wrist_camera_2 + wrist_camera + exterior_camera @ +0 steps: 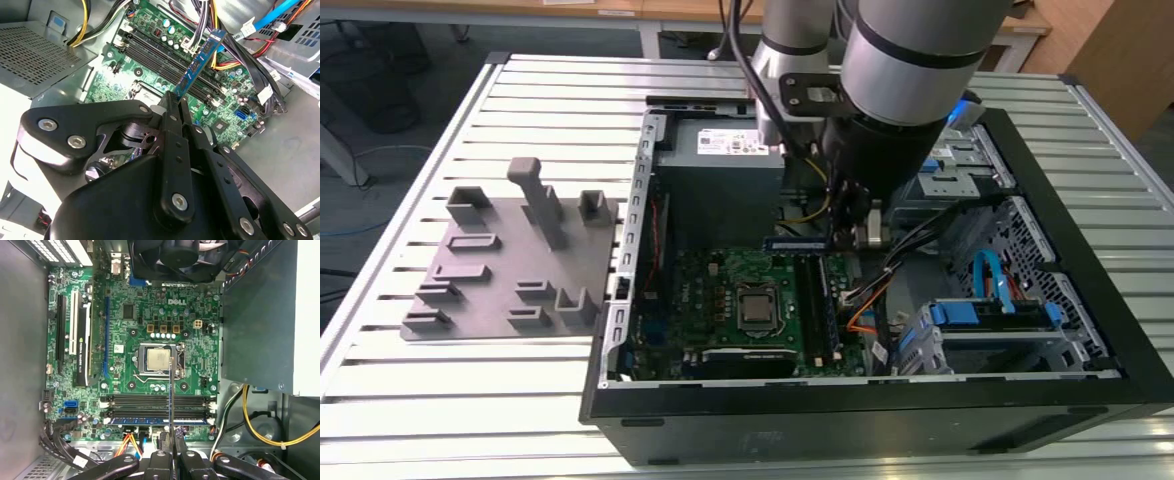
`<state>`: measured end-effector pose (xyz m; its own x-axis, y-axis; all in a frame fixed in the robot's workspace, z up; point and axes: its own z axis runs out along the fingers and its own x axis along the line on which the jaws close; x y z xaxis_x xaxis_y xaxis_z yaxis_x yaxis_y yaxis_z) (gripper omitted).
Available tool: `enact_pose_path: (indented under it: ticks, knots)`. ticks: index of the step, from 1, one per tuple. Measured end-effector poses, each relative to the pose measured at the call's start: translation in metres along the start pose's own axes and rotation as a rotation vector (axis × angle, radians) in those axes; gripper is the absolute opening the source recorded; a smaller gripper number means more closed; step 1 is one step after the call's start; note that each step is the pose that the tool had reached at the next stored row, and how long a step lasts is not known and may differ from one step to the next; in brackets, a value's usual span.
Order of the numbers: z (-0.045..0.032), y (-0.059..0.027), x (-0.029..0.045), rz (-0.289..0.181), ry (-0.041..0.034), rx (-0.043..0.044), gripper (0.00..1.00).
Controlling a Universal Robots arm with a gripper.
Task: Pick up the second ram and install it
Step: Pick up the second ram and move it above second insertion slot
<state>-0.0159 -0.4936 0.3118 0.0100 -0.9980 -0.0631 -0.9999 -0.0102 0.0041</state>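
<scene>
Ram is off the counter, held by one end in the jaws inside the open case. In the exterior view it sits near the middle of the frame, a short blue strip lying level under the arm, just over the upper edge of the motherboard. The grey block at the exterior view's left stands well apart, out of the play.

Second wrist view: the jaws are clenched tight on the ram, which sticks out slantwise from them with its chips showing. It looks to hang clear above the slots, not touching.

First wrist view gives the alignment. The ram is edge-on, a thin line running straight across the slots towards the CPU. One slot appears already filled by a blue-edged stick; the dark ones beside it look free.

So the pick-up reads as done, and the install is the step in hand, at the approach. Seating it calls for a quarter turn, so the board runs along a free slot rather than across it. After that comes a square, straight press down with the notch matched and both end clips open. Cables crowd close by.
</scene>
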Motion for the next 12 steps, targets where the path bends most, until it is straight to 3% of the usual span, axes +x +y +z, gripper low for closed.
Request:
enact_pose_path:
  ticks: [12]
  knots:
    - [0.0067, 0.0000, 0.0006, 0.000, 0.0000, 0.0000, 0.14]
